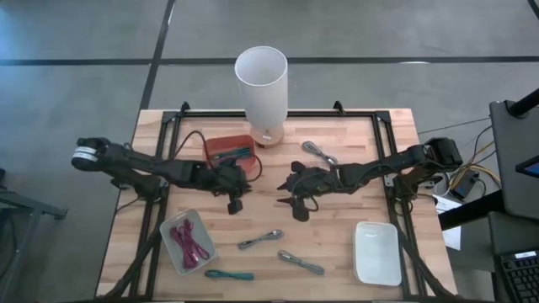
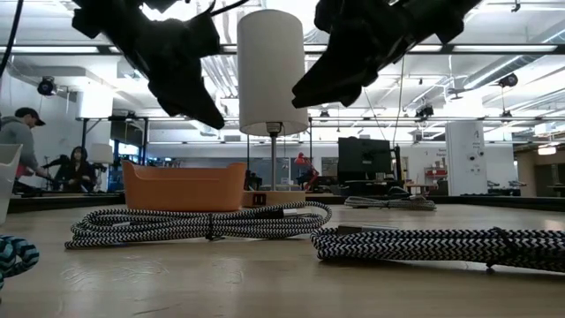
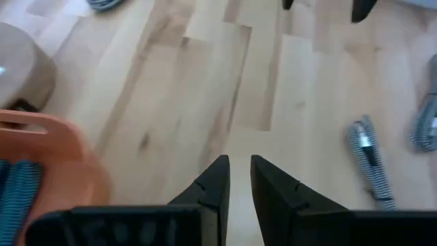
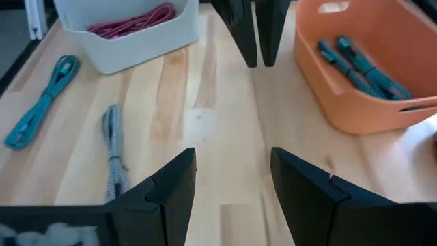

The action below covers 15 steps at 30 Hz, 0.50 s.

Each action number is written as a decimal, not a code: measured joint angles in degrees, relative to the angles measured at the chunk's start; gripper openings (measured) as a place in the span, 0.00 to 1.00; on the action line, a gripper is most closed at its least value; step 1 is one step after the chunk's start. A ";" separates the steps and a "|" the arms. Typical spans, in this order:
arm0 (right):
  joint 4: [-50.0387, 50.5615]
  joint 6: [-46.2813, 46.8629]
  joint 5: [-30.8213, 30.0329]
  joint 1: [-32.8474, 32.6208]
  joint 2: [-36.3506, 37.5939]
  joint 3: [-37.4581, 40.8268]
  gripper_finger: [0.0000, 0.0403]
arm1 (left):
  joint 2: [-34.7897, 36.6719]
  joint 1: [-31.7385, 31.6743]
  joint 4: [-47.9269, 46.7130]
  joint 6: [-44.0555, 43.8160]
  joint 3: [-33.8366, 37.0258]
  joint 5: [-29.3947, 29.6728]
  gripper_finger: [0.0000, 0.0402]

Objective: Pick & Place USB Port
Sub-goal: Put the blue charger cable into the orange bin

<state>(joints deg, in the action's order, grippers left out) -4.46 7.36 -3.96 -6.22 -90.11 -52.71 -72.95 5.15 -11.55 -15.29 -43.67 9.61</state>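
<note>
While hovering empty over the tabletop's middle: left gripper (image 1: 235, 204) nearly closed, right gripper (image 1: 298, 208) partly open. Bundled black-and-white braided USB cables (image 1: 260, 240) near the front edge; judged light, limp, best pinched mid-coil. Connector ends too small to distinguish; orange bin (image 1: 229, 151) contents partly hidden.

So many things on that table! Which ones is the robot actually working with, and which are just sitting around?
Part of the job:
- black-and-white cables
- teal cable
- orange bin, teal cables inside
- white bin, pink cables inside
- empty white tray
- left tool, nearly closed
- right tool, open

Just lying about:
- white lamp
- people in the room behind
</note>
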 joint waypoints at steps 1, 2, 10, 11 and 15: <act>-0.02 0.50 0.00 -0.24 0.00 0.19 0.46 | 0.00 0.46 0.93 -0.50 0.32 0.00 0.15; -0.03 1.14 0.00 -0.39 0.00 0.37 0.46 | 0.00 0.92 1.95 -0.98 0.61 0.00 0.15; -0.09 2.64 -0.05 -0.68 0.00 1.74 0.46 | 0.00 3.19 7.33 -1.76 3.27 -0.01 0.15; -0.30 2.76 -0.06 -0.68 0.00 2.02 0.46 | 0.00 3.37 7.39 -1.87 3.48 -0.01 0.15; -0.38 2.79 -0.06 -0.76 0.00 3.28 0.46 | 0.00 3.88 7.30 -2.47 3.77 -2.15 0.15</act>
<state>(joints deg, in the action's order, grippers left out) -4.84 10.15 -4.01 -6.98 -90.11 -49.43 -72.95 9.03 -4.25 -17.76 -39.90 7.46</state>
